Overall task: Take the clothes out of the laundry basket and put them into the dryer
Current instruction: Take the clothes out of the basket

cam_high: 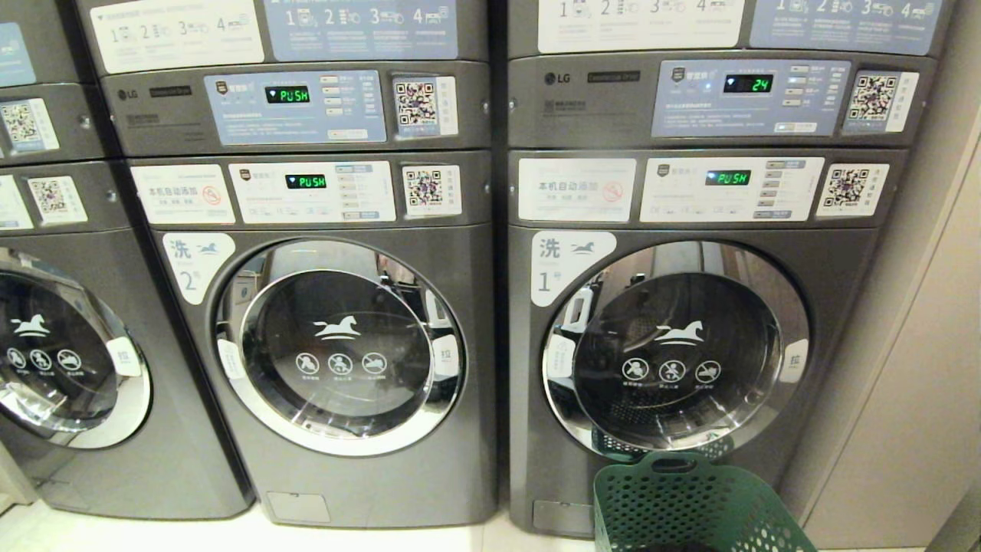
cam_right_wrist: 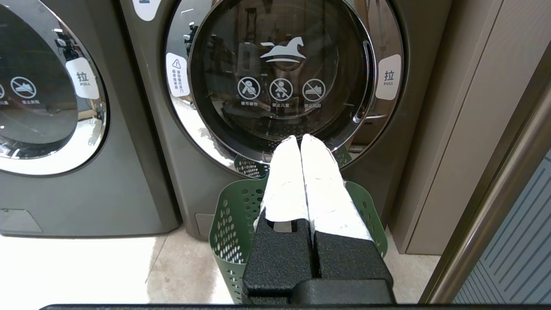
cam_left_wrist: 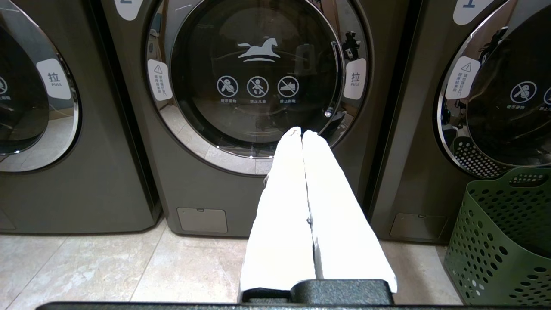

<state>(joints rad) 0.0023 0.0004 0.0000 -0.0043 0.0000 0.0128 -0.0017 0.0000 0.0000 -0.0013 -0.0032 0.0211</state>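
Here, a green laundry basket [cam_high: 701, 502] is seen on the floor, directly before the closed round door [cam_high: 674, 349] of the machine marked 1. The left gripper [cam_left_wrist: 302, 134] is held pressed together, empty, before the door of machine 2 [cam_left_wrist: 258, 77]. The right gripper [cam_right_wrist: 300, 138] is likewise clenched on nothing, above the basket.

- Three front-loading machines in the lower row: left [cam_high: 69, 368], middle [cam_high: 337, 345], right [cam_high: 674, 345].
- Three round glass doors, all shut.
- One green laundry basket [cam_high: 690, 506].
- Four lit green displays.
- Two grippers: left [cam_left_wrist: 302, 134], right [cam_right_wrist: 300, 138].
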